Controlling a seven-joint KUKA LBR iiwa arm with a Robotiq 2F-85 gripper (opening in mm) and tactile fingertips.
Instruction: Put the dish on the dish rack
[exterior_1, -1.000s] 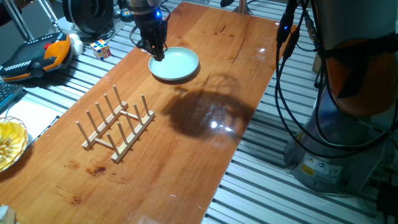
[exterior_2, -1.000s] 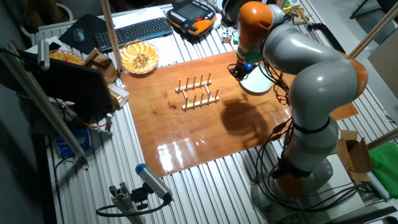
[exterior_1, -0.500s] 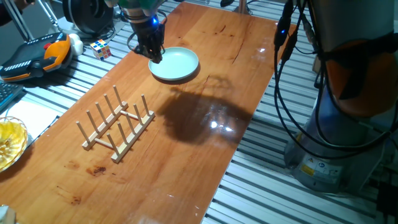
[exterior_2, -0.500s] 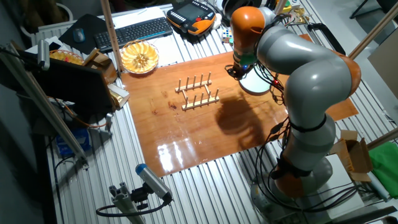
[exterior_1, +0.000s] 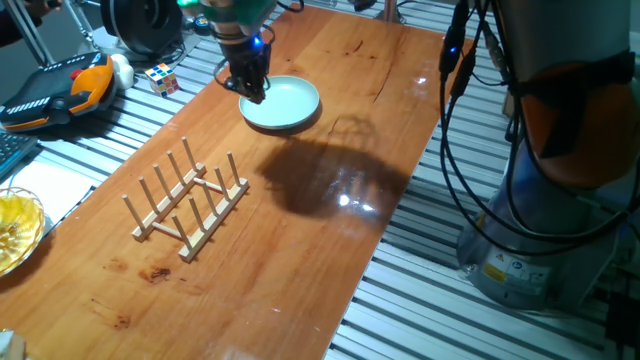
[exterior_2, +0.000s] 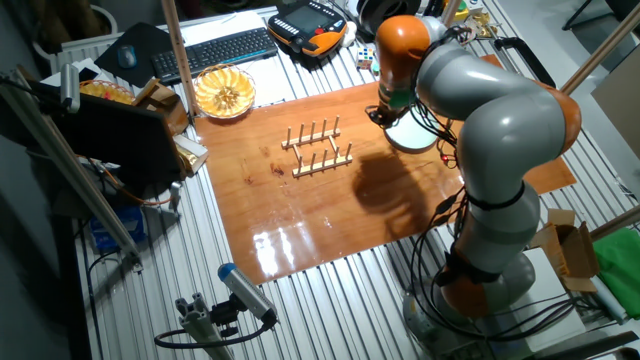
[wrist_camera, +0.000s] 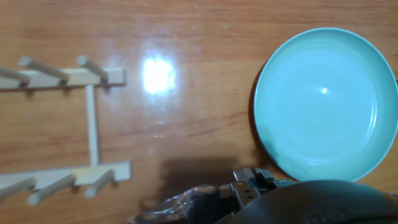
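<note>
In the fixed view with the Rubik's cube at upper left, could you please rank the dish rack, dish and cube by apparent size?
1. dish rack, nearer the camera, which helps
2. dish
3. Rubik's cube, clearly smallest

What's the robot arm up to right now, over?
Gripper well above the near rim of the dish, fingers' state unclear. Dish flat on table, not lifted. Dish rack empty, bare wood between them, nothing in the way.
</note>
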